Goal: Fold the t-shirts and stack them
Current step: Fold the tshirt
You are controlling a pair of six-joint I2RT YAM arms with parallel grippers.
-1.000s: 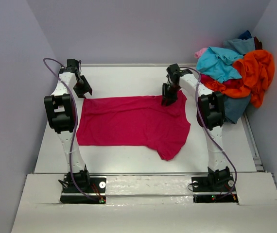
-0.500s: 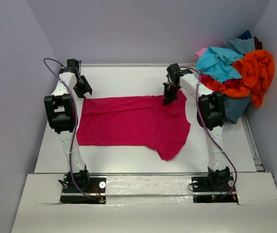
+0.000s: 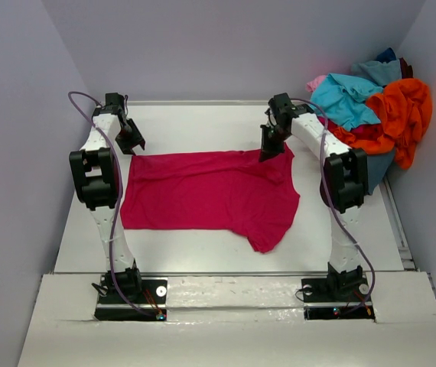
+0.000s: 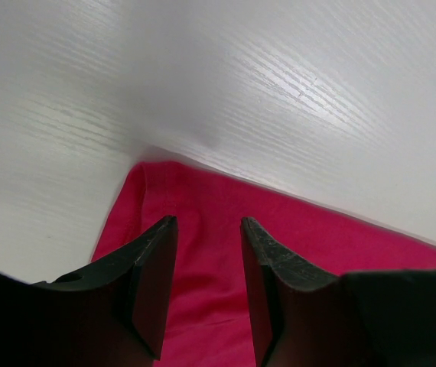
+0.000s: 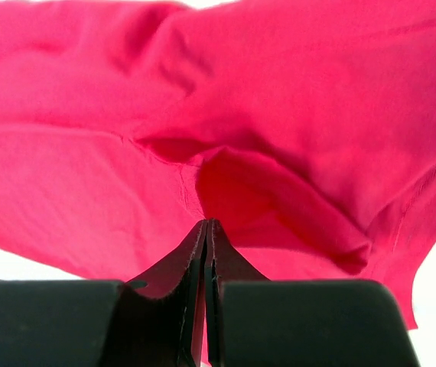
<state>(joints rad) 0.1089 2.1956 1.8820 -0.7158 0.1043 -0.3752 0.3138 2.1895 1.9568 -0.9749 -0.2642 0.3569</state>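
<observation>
- The right pincer point(image 5: 205, 223) is pressing its two black fingers tightly together, clamping a small pucker of the crimson-magenta short-sleeved cloth t-shirt point(image 5: 317, 115). The cloth is bunching into soft folds just above the fingertips.
- Seen from overhead, this pincer is gripping the shirt at its far edge, close to the far right corner.
- The left pincer point(image 4: 209, 225) is holding its two black fingers apart with nothing between them. It is hovering over the far left corner of the same shirt; whether it is touching the cloth cannot be told.
- The shirt is lying spread out and mostly flat on the white worktop point(image 3: 195, 126), between the two arms. One sleeve is pointing toward the near right.
- A heap of other cloth t-shirts point(image 3: 371, 115) is sitting at the far right corner of the worktop, against the wall and well apart from the spread shirt. In it, an orange t-shirt point(image 3: 405, 111) is draping on the right, a turquoise t-shirt point(image 3: 344, 99) is lying on the left, a pink t-shirt point(image 3: 317, 82) is peeking out at the far left, and a dark blue t-shirt point(image 3: 387, 55) is showing at the top.
</observation>
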